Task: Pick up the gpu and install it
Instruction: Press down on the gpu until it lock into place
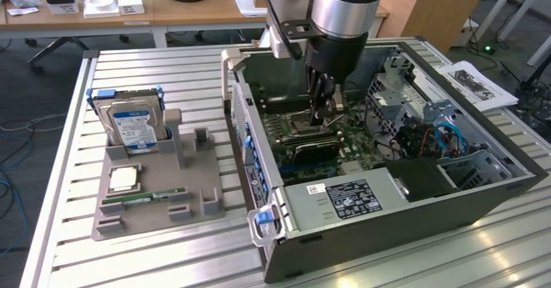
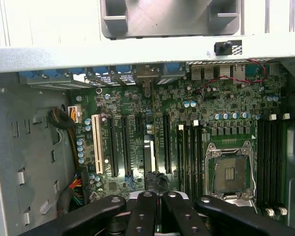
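Slatted table (image 1: 129,262); jaws shut over motherboard (image 2: 187,118).

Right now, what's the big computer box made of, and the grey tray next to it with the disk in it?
The computer case looks like sheet metal: thin folded grey walls, punched holes, dull shine. The tray looks like matte grey plastic, perhaps printed: blocky moulded slots, no shine. The hard drive standing in it has a silvery metal body with a blue-white paper label.

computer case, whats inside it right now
Inside the computer case: the motherboard, an empty CPU socket and the shut gripper. The arm hides the board beneath it.
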Robot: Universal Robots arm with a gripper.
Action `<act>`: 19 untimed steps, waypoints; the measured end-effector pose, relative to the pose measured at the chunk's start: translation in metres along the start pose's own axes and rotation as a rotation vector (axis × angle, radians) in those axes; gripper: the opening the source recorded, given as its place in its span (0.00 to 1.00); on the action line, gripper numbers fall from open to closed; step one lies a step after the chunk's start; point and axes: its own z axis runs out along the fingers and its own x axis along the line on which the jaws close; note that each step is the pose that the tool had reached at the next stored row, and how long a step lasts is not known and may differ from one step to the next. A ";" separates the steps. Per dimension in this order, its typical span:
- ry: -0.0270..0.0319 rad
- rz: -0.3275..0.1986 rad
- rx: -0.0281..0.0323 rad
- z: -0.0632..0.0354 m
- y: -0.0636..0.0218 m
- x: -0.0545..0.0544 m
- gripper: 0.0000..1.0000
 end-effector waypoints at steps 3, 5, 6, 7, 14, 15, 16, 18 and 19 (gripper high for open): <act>0.0000 0.000 0.0000 0.0000 0.0000 0.000 0.11; 0.0002 0.000 -0.0001 0.0021 0.0001 0.000 0.11; 0.0001 0.000 0.0000 0.0040 0.0002 0.000 0.11; 0.0000 0.000 -0.0001 0.0058 0.0002 0.000 0.11; -0.0001 0.000 0.0000 0.0186 0.0007 0.000 0.11; 0.0001 0.000 0.0000 0.0203 0.0008 0.000 0.11; 0.0000 0.000 0.0000 0.0222 0.0009 0.000 0.11; 0.0000 0.000 0.0000 0.0256 0.0010 0.001 0.11; 0.0000 0.000 0.0000 0.0268 0.0011 0.001 0.11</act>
